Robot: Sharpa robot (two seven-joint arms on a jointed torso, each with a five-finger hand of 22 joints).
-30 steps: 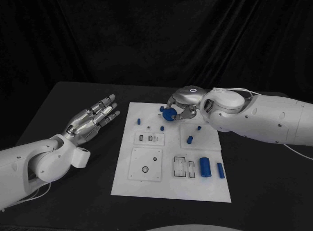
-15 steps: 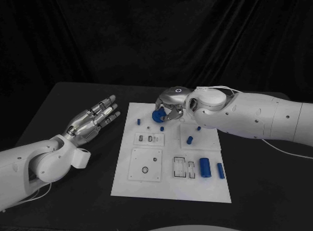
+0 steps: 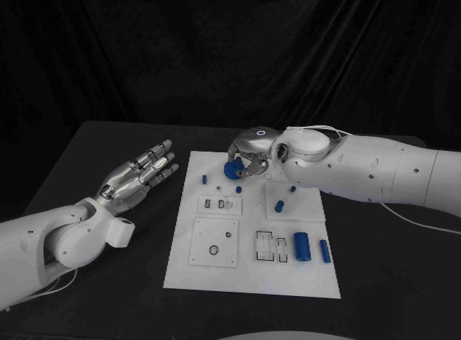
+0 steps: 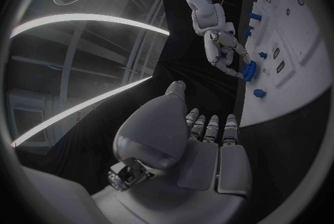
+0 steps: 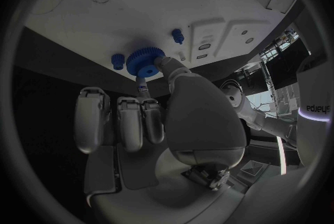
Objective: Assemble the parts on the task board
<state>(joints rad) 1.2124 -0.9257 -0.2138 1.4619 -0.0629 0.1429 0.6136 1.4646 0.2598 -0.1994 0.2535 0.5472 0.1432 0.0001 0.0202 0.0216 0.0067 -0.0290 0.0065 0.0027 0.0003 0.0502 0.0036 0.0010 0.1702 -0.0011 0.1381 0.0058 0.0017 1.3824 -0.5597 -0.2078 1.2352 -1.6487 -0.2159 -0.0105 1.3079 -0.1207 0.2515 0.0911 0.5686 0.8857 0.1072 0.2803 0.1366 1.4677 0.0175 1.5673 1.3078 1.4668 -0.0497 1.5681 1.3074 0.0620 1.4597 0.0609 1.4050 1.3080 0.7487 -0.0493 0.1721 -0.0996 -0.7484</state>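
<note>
Blue gear [image 3: 232, 168] in right robot hand [image 3: 253, 152]

- The board [image 3: 253, 276] looks like matt white plastic, smooth.
- The blue gear [image 5: 146, 61] is matt plastic with a ridged rim (fine teeth all round).
- The right hand [image 3: 253, 151] and left hand [image 3: 138, 173] look like brushed, silvery metal.
- The table [image 3: 87, 170] is matt black.

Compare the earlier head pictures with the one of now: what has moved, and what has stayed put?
The right hand, holding the round blue toothed gear, has carried it toward the robot's left along the far edge of the white task board. The left hand stays open beside the board, and the small blue parts on it lie unmoved.
</note>
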